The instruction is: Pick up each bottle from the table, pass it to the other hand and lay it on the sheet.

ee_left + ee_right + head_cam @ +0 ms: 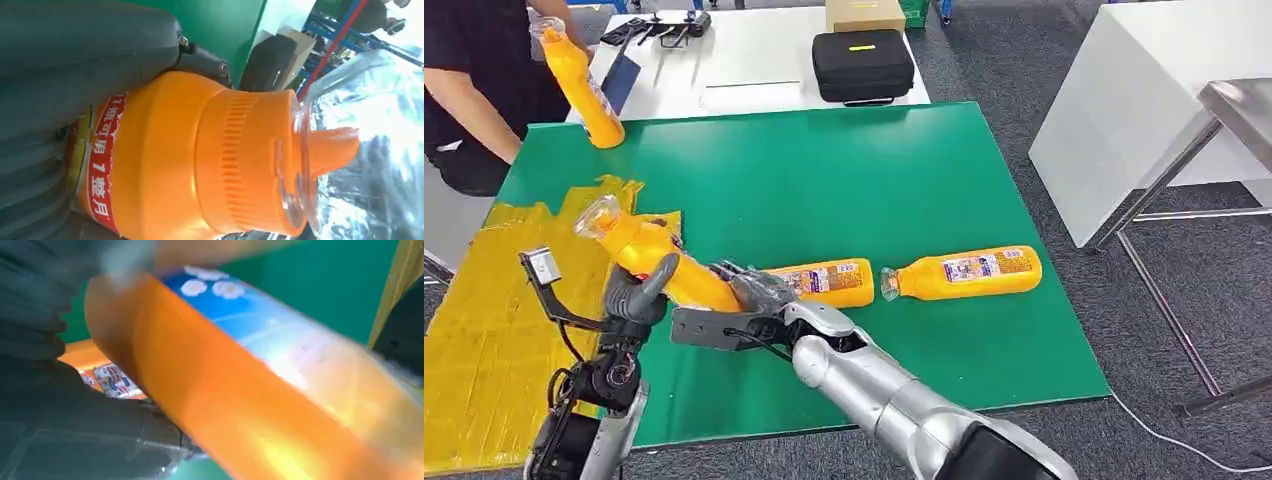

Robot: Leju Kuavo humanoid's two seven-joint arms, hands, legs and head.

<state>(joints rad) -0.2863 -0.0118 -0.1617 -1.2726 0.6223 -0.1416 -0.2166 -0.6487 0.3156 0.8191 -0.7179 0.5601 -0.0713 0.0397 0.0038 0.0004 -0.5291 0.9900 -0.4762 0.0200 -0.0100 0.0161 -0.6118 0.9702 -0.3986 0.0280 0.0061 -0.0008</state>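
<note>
A: Step in hand?

B: Judged as the handover. Held bottle (656,258) logged above the counter (844,180), tilted, clear cap up and toward the sheet (484,320). Left hand (637,296) wrapped round the upper body just under the cap; right hand (754,290) closed round the lower body.

A: Advice entered?

B: Left grip to be confirmed firm before any loosening of the right. Right fingers to be drawn off along the bottle's length, not across it, to avoid twisting it loose. Then to be laid flat on the yellow sheet, clear of the edge, against rolling.

A: Containers?

B: Two more bottles listed lying on the green counter: near bottle (829,282) just beside the right hand, far bottle (969,272) close to it. Fourth bottle (582,85) recorded at the far corner, standing in front of a person (464,90). All orange through the plastic; fill level not readable. Black case (862,63) entered as zipped, contents hidden.
</note>
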